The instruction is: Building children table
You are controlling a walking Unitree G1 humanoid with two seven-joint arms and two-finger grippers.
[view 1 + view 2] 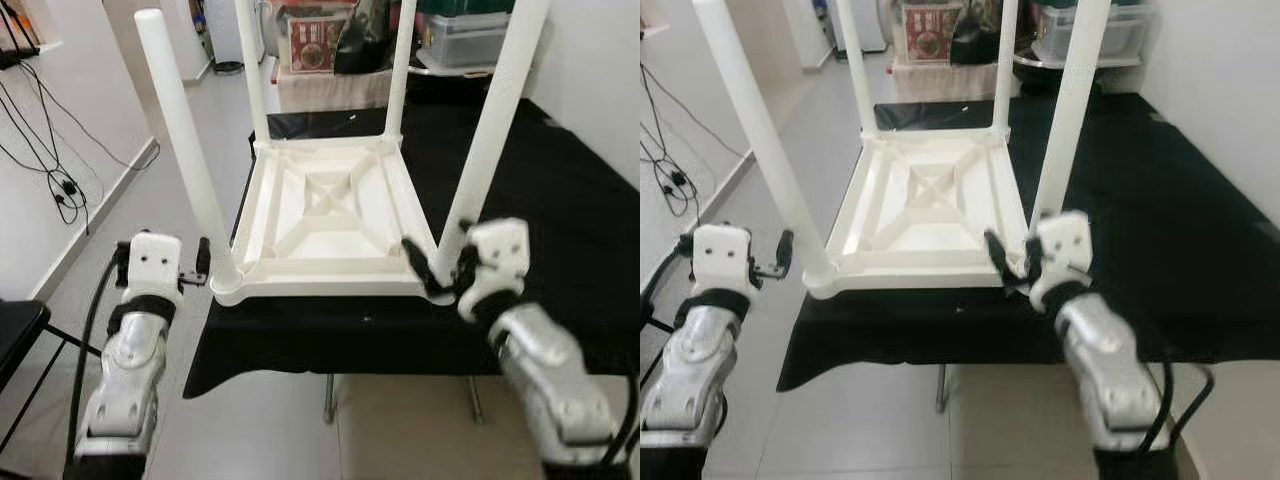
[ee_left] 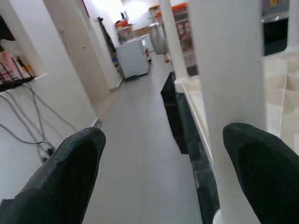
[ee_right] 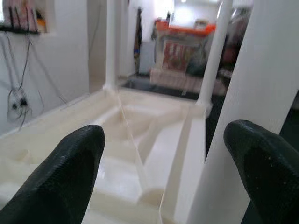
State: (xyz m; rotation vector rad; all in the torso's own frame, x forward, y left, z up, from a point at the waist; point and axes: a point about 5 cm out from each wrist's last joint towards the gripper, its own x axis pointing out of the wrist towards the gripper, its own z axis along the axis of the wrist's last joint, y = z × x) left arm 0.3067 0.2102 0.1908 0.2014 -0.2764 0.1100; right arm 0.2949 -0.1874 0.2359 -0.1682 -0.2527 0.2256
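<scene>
- The left gripper hangs off the near left corner of the black cloth, its 2 matte black fingers spread apart and released, just beside the near left leg with nothing between them.
- The right gripper sits at the near edge of the cloth, at the foot of the near right leg; its rounded black fingers are parted, one over the ribbed underside and one outside the leg, not pressed onto it.
- The children table, smooth white plastic, lies upside down on the near left part of the cloth, its near left corner jutting past the edge.
- Its square underside forms a shallow tray with raised rims and an X of moulded ribs.
- 4 round, slightly tapered legs stand upright from the corners.
- Beyond the far edge, a clear lidded plastic bin rests on a shelf; its contents cannot be made out.
- Grey glossy floor tiles run along the left, with black cables by the white wall.
</scene>
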